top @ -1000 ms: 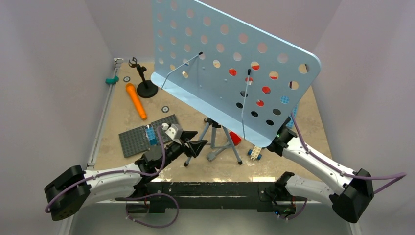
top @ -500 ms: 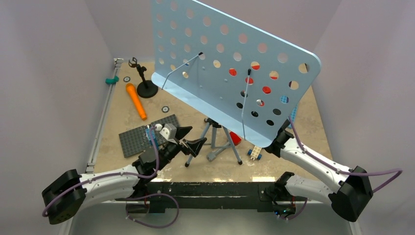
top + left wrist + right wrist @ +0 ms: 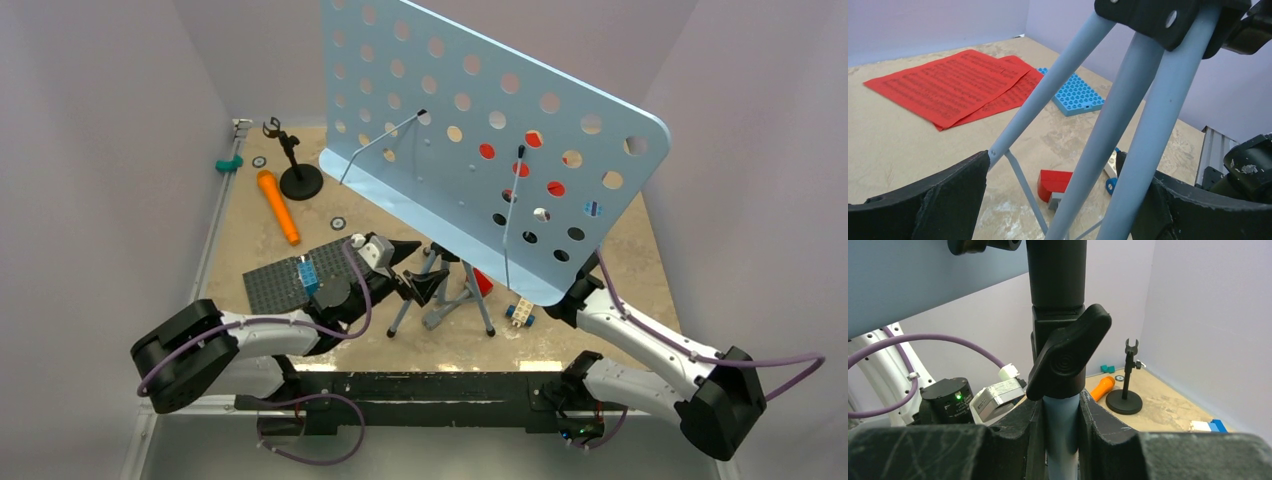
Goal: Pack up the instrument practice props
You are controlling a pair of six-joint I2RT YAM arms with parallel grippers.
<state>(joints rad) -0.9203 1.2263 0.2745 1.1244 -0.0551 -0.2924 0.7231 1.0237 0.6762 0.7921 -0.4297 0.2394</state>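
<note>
The pale-blue perforated music stand (image 3: 480, 140) stands tilted on its grey tripod (image 3: 447, 292) mid-table. My left gripper (image 3: 417, 272) is open, its jaws on either side of two tripod legs (image 3: 1128, 130), not closed on them. My right gripper (image 3: 1060, 437) is shut on the stand's pole just below a black clamp knob (image 3: 1068, 357); in the top view the plate hides its fingers. Red sheet-music pages (image 3: 953, 85) lie flat behind the stand. The orange toy microphone (image 3: 278, 206) and the black mic stand (image 3: 300, 180) are at the back left.
A grey studded plate (image 3: 290, 280) lies under my left arm, and a blue one (image 3: 1078, 97) beside the red pages. A red-headed toy hammer (image 3: 1055, 182) lies under the tripod. A small brick (image 3: 519, 312) and a teal piece (image 3: 229, 163) lie loose.
My left gripper has moved forward and to the right, and its jaws now straddle the tripod legs. The stand, held by the right gripper, has shifted slightly right.
</note>
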